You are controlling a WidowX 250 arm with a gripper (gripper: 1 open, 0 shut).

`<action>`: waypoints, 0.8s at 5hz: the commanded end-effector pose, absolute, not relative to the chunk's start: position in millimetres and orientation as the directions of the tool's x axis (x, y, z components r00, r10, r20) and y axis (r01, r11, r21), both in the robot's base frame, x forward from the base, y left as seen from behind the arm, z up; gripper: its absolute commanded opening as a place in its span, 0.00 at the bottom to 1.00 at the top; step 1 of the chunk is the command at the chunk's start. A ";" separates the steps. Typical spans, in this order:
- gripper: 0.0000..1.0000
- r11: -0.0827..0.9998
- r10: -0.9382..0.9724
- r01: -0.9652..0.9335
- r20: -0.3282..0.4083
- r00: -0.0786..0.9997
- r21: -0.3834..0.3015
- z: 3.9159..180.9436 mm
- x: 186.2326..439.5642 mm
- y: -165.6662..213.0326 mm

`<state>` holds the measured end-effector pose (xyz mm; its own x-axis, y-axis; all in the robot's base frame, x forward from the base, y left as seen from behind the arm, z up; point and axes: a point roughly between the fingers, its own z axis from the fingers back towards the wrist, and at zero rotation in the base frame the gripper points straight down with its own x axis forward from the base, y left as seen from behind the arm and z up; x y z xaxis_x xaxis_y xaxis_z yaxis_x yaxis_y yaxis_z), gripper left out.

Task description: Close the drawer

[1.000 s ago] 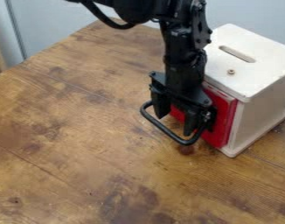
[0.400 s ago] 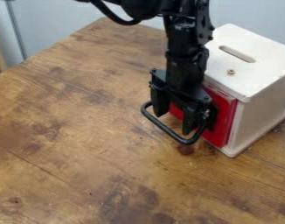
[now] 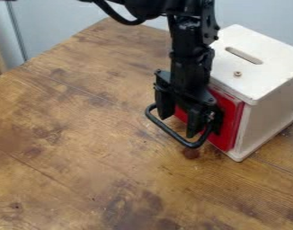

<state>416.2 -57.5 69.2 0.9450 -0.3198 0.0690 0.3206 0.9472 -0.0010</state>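
1. The drawer (image 3: 228, 124), red-fronted, sits in the pale box (image 3: 260, 76) near the bench's (image 3: 65, 135) far right edge; its front looks about flush with the casing, so the closing seems done or almost done.
2. The tool (image 3: 185, 121) points down, fingers spread wide, just at the black loop handle (image 3: 173, 131); contact unclear.
3. Left, at most: a last nudge, then withdrawal.
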 end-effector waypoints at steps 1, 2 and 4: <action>1.00 0.973 -0.230 0.223 0.289 0.929 0.055 111.7 451.5 -23.5; 1.00 0.985 -0.170 0.160 0.316 0.933 0.059 114.5 446.9 -10.6; 1.00 1.000 -0.012 0.004 0.277 0.961 0.028 109.1 439.0 6.3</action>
<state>417.6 -52.0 68.3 0.9761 -0.1824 0.1178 0.1832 0.9831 0.0045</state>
